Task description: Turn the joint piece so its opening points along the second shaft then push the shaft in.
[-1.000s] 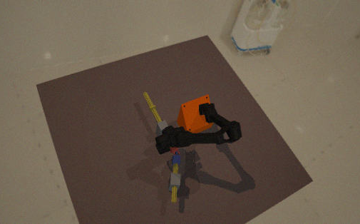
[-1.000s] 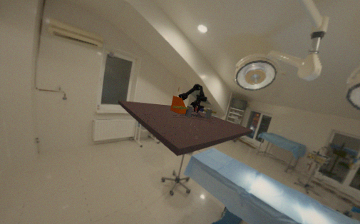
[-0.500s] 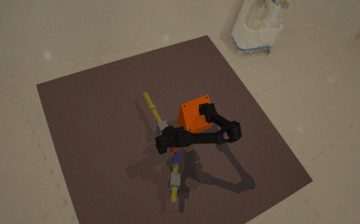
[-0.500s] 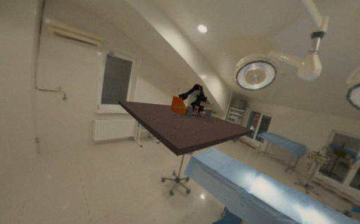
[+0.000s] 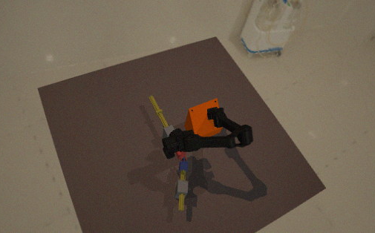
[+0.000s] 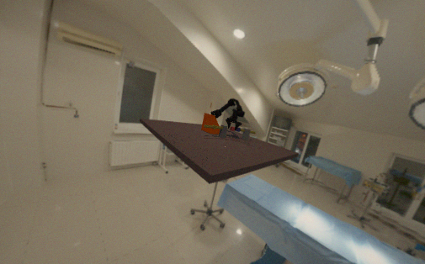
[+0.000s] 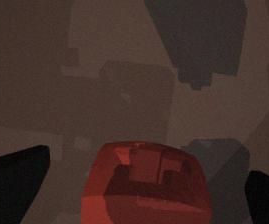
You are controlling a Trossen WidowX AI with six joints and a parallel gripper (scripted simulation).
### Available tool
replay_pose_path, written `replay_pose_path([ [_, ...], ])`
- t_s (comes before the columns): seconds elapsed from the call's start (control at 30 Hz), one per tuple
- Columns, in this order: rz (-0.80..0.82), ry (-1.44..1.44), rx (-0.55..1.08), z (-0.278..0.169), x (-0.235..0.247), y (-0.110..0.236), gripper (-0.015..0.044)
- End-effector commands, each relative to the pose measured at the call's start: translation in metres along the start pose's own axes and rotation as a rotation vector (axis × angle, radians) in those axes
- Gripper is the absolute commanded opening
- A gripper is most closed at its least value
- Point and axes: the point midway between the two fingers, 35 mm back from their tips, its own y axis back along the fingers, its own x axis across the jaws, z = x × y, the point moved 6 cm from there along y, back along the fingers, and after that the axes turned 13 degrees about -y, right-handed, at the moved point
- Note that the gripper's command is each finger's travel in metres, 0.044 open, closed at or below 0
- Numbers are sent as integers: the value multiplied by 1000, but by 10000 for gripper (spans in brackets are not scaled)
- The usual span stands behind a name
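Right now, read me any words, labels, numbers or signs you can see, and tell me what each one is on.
None can be read.
Orange block: a faint greenish strip on its face in the exterior view, too small and blurred to tell whether it is text.
White container on the floor: blue edging only, no legible label.
Red joint piece: no marking.
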Motion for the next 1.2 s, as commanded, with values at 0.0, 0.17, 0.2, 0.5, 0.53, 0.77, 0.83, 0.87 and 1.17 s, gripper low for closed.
replay_pose_path([
  [0.0,5,70,-6,0,2,8,440],
  [0.17,7,240,-10,1,6,22,440],
  [0.2,7,274,-11,1,6,25,440],
  [0.5,6,582,-16,2,9,52,440],
  [0.53,6,616,-16,3,10,55,440],
  [0.77,5,855,-15,3,10,77,440],
  [0.83,5,924,-14,4,10,83,440],
  [0.87,5,958,-14,4,9,86,440],
  [1.17,7,1266,-6,4,6,114,440],
])
